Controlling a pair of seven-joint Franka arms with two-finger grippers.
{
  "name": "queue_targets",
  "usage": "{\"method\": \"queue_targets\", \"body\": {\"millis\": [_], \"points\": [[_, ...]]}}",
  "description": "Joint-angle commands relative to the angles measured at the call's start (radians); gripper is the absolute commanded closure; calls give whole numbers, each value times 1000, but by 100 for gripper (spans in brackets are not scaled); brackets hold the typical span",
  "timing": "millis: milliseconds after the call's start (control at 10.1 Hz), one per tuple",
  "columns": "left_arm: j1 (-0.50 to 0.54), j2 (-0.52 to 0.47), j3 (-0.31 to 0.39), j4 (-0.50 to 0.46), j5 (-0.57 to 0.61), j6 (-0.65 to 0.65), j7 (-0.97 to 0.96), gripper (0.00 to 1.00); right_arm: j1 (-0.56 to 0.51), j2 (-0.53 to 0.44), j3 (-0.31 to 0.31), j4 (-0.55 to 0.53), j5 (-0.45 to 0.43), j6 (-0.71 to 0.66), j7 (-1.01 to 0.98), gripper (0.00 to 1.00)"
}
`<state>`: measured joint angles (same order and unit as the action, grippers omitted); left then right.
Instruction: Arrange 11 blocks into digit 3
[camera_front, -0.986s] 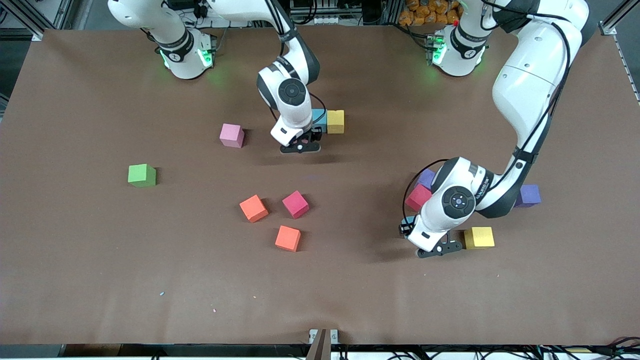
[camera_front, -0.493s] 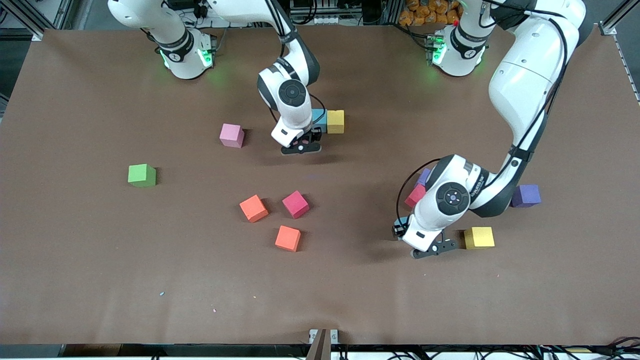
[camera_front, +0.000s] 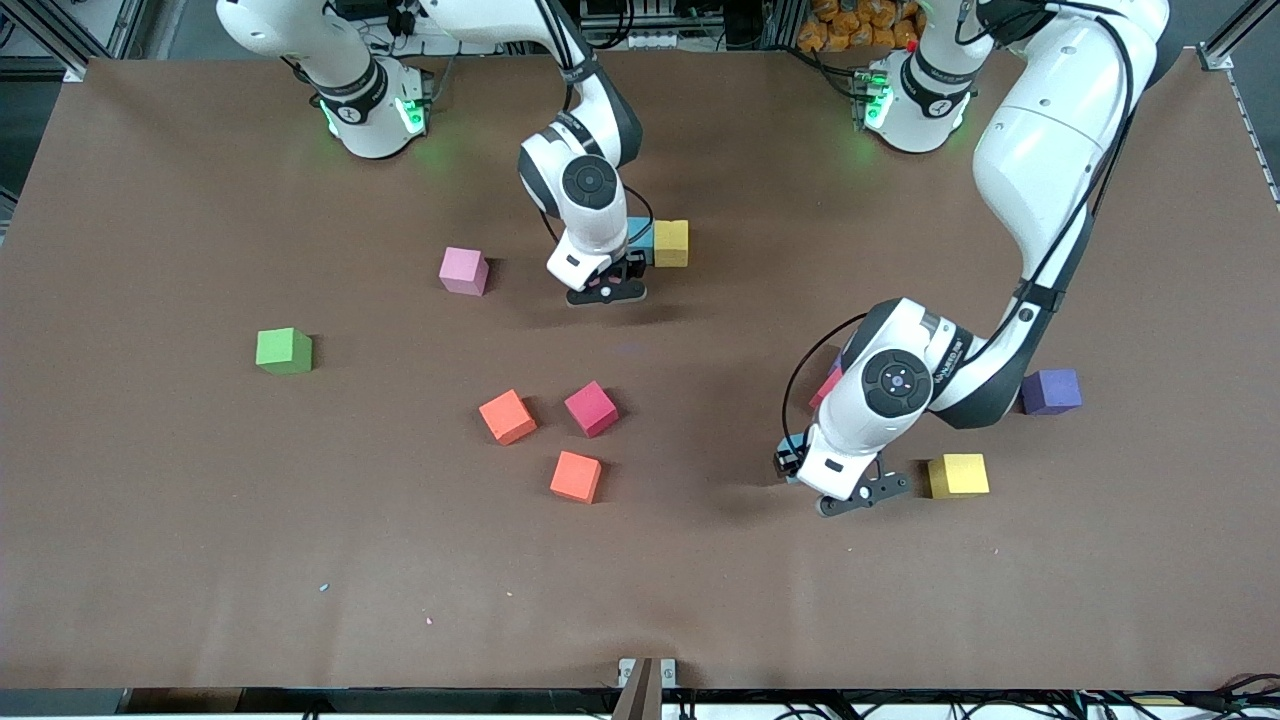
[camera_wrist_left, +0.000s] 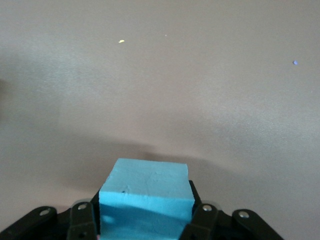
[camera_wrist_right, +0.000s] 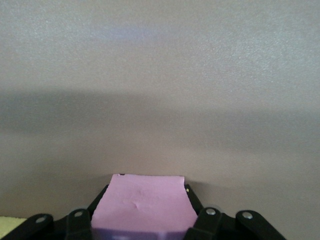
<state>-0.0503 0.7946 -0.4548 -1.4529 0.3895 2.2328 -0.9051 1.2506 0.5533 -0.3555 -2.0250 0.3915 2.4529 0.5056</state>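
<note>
My left gripper (camera_front: 862, 493) is shut on a light blue block (camera_wrist_left: 147, 192) and holds it well above the table, beside a yellow block (camera_front: 958, 475). My right gripper (camera_front: 606, 291) is shut on a pink block (camera_wrist_right: 145, 202), low over the table next to a light blue block (camera_front: 640, 240) and a yellow block (camera_front: 671, 243) that touch each other. A pink block (camera_front: 464, 271), two orange blocks (camera_front: 507, 417) (camera_front: 575, 477), a crimson block (camera_front: 591, 409) and a purple block (camera_front: 1051, 391) lie loose. Another crimson block (camera_front: 826, 388) is mostly hidden by the left arm.
A lone green cube (camera_front: 284, 351) sits toward the right arm's end of the table. The brown table (camera_front: 640, 580) is bare along the edge nearest the front camera. Both arm bases stand along the edge farthest from it.
My left gripper has moved a little toward the right arm's end with the light blue block, covering more of the crimson block. My right gripper has barely shifted.
</note>
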Motion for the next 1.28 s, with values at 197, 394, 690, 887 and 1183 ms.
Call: {"method": "queue_targets", "body": {"millis": [197,394,690,887,1183], "points": [[9,-49,-16,-12,-44,-35,-112,71,16,2,-8,-6,6,-12,-2,86],[12,-55,-21,-15,-60,-41,-158,71,13,2,-8,-8,6,-26,5,83],[9,-55,-22,-18,-74,-45,-274,71,10,2,-8,-9,7,-25,11,82],[7,-55,-41,-18,-74,-48,-407,71,7,2,-8,-9,7,-25,11,66],[6,-55,-45,-20,-104,-50,-497,71,10,4,-8,-9,7,-19,13,10]]}}
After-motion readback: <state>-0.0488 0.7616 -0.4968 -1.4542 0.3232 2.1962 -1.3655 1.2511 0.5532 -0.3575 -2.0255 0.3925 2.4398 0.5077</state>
